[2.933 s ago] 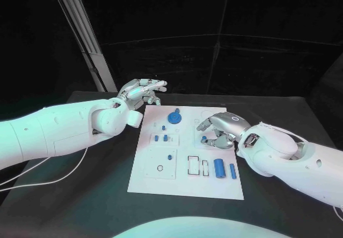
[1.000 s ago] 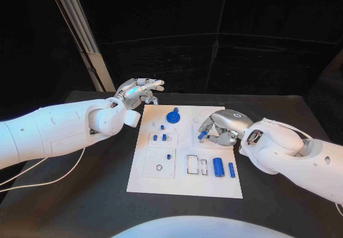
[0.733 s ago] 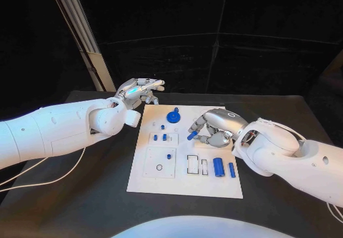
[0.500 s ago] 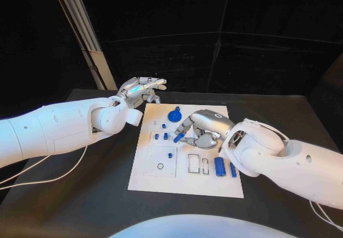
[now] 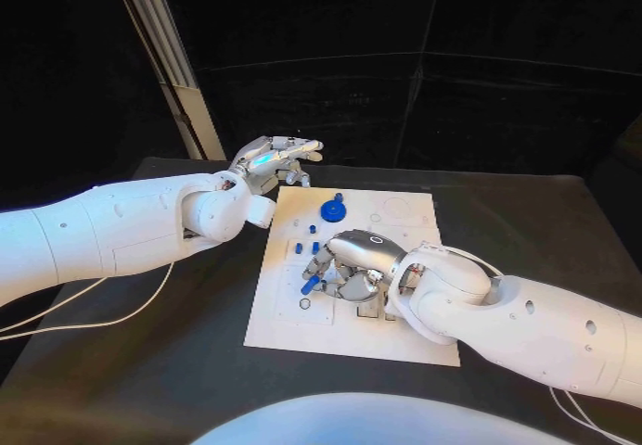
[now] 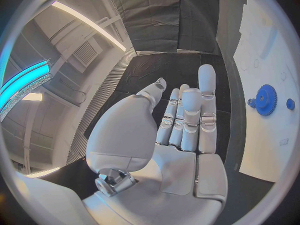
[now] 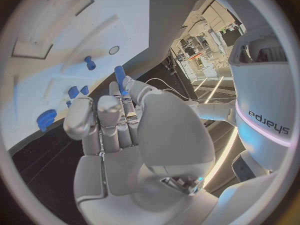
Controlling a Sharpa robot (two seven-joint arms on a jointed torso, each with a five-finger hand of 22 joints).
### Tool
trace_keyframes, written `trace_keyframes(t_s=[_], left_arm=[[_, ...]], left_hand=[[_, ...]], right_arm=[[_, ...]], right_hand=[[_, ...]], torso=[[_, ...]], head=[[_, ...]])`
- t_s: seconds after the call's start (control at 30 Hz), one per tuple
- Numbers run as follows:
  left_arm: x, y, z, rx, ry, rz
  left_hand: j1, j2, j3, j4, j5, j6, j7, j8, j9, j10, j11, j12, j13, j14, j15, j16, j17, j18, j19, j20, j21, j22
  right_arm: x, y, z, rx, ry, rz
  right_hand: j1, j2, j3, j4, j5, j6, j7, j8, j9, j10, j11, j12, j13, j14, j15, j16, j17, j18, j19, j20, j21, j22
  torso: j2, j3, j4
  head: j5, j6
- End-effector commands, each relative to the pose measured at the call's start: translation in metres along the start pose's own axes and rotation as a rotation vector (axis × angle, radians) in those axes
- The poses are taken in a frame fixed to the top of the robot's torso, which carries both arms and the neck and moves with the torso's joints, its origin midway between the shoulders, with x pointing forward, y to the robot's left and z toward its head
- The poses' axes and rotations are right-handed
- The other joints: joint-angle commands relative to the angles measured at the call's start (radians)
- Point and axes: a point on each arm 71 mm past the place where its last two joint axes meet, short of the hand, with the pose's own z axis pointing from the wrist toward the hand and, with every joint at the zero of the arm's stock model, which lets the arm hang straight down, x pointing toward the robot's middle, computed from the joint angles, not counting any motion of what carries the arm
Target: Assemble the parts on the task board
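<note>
Black cloth hangs behind my black table [image 5: 160,315]; the white board [image 5: 402,334] lies flat in the middle of it.

My right hand [image 5: 345,266] is over the middle of the board, fingers curled in; it pinches a small blue peg [image 5: 312,284] between thumb and fingertips; from my right wrist camera I see the same blue peg [image 7: 120,80] sticking out past the fingers [image 7: 109,115], pointing toward the board; the peg's tip is just above the square plate with the small black ring [image 5: 305,303], near the board's left side; I cannot tell if the tip touches the plate.

My left hand [image 5: 275,161] is up past the far left corner of the board, off to the side; it holds nothing; the fingers [image 6: 187,115] are stretched out side by side, a little bent at the tips.

On the far end of the board sits a blue gear [image 5: 332,211] with a little knob by its far edge; from my left wrist camera I see that gear [image 6: 265,99] too, with a small blue button [image 6: 290,104] just beside it.

Between the gear and my right hand stand some short blue pins [image 5: 305,247], close together; my right wrist camera shows a few of them [image 7: 78,91] near my fingers, and one blue pin [image 7: 90,62] stands alone on the white, a bit apart.
</note>
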Motion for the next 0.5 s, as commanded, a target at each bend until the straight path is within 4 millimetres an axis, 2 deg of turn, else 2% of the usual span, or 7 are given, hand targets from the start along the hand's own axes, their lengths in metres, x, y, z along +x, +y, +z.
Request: trace_keyframes(t_s=[0.03, 0.5], left_arm=[[0.002, -0.001, 0.001, 0.007, 0.015, -0.009], [0.004, -0.001, 0.002, 0.006, 0.019, -0.01]], left_hand=[[0.006, 0.004, -0.006, 0.002, -0.006, -0.007, -0.003, 0.005, -0.001, -0.01, 0.0, 0.005, -0.001, -0.008, 0.0, 0.002, -0.001, 0.006, 0.007, 0.002, -0.006, -0.001], [0.006, 0.004, -0.006, 0.002, -0.006, -0.007, -0.003, 0.005, -0.001, -0.01, 0.0, 0.005, -0.001, -0.008, 0.0, 0.002, -0.001, 0.006, 0.007, 0.002, -0.006, -0.001]], right_arm=[[0.006, 0.002, 0.003, -0.022, 0.045, -0.012], [0.018, -0.001, 0.01, 0.024, 0.105, -0.075]], right_hand=[[0.008, -0.001, 0.005, -0.001, 0.005, -0.001, 0.006, 0.001, -0.001, 0.001, 0.005, -0.005, -0.001, 0.012, 0.003, 0.007, 0.001, -0.02, 0.003, 0.001, 0.005, 0.001], [0.007, -0.001, 0.006, -0.002, 0.005, -0.002, 0.007, 0.0, -0.001, 0.001, 0.006, -0.007, -0.001, 0.011, 0.004, 0.006, -0.002, -0.019, 0.0, 0.002, 0.003, -0.004]], torso=[[-0.001, 0.0008, 0.0], [0.0, 0.0015, -0.0009]], head=[[0.004, -0.003], [0.008, -0.009]])
